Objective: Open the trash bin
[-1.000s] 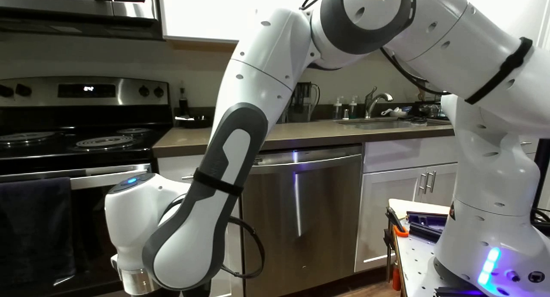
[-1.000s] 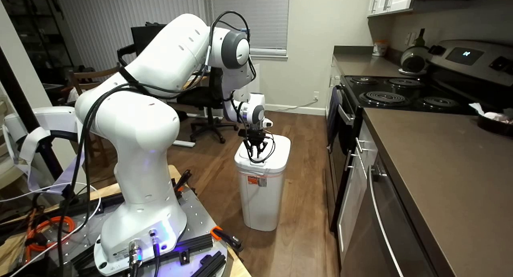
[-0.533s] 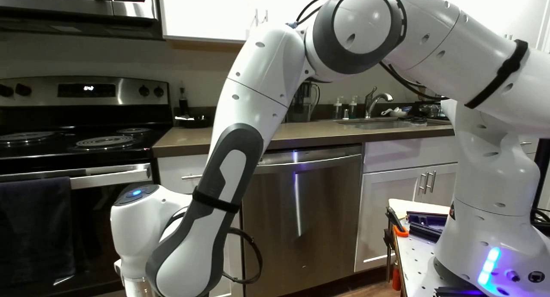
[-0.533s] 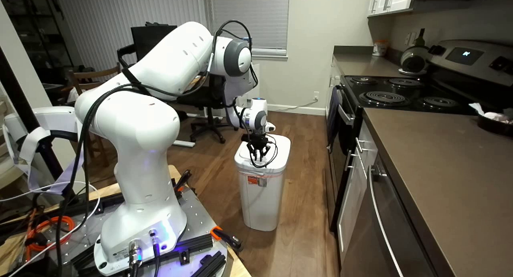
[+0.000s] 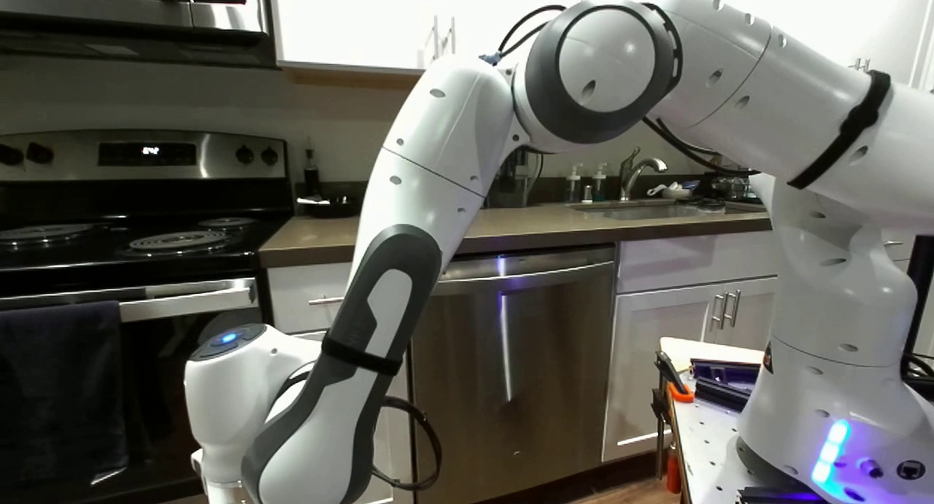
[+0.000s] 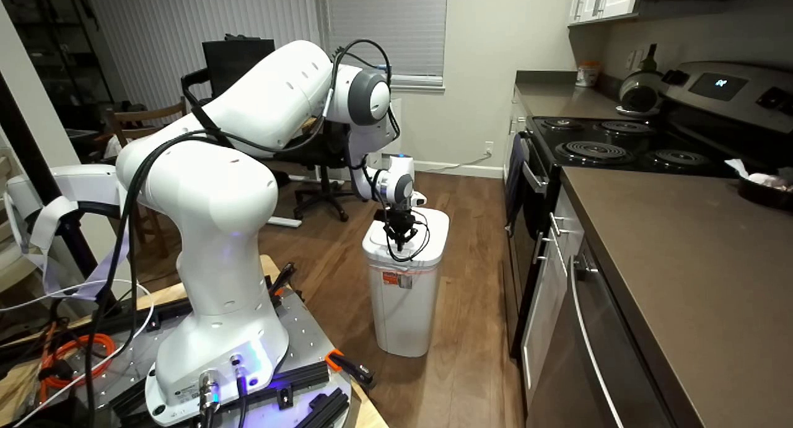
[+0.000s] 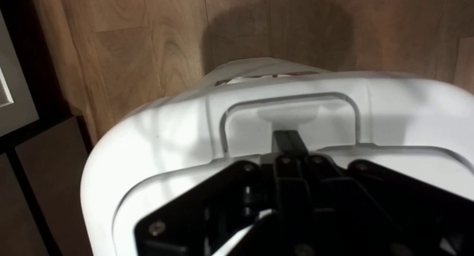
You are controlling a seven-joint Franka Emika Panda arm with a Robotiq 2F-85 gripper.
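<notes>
Jaws together, the claw [image 7: 289, 140] is being held over the bin [image 6: 403, 313], the panel [image 7: 292, 117] presumably to be pressed lying just below, at the edge of the lid [image 6: 438, 232].

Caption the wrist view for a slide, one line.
Gripper shut above the closed white trash bin, fingertips together near the inset panel at its edge; contact unclear.

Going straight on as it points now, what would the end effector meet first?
Likely the outlined panel on the bin lid; I can't tell whether the closed fingertips touch it.
</notes>
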